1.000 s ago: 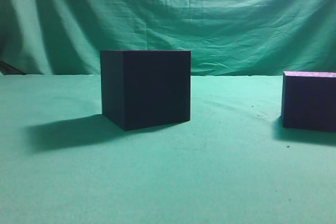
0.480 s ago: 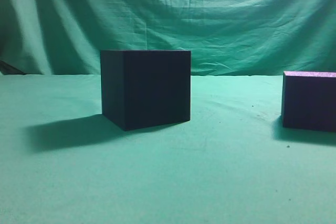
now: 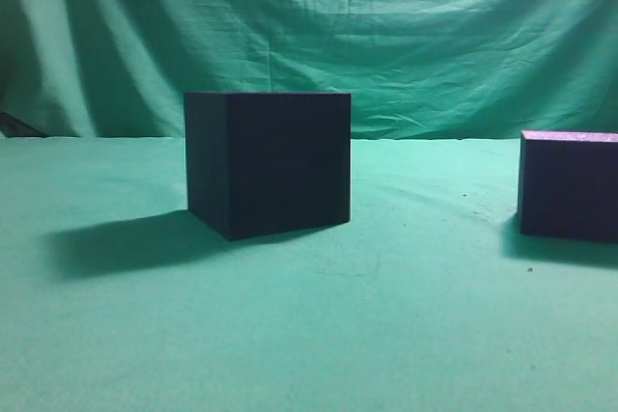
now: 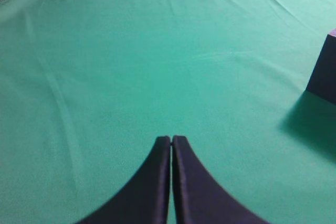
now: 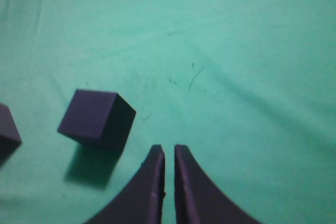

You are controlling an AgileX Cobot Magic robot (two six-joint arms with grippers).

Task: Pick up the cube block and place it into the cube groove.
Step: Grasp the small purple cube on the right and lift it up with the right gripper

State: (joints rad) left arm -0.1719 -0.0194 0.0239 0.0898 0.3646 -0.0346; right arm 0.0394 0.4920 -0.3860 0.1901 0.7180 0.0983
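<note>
Starting pickup: I find cube block (image 3: 570, 185) on the cloth's right, well apart from cube groove (image 3: 268, 163). Left gripper (image 4: 171, 139) pressed together, right gripper (image 5: 169, 149) nearly so; right must spread first.

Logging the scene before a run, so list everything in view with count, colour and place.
cube groove: one, dark navy-black box, middle of the table, casting its shadow to the left.
cube block: one, smaller, dark with a purplish speckled top, at the right edge of the exterior view, cut off by the frame; it stands apart from the box.
cloth: one, green, covering the table.
backdrop: one, green, creased, hanging behind the table.
left pincer: one, dark, fingertips touching, empty, above bare cloth.
right pincer: one, dark, only a narrow slit between the fingertips, empty, with the block ahead to its left.
</note>
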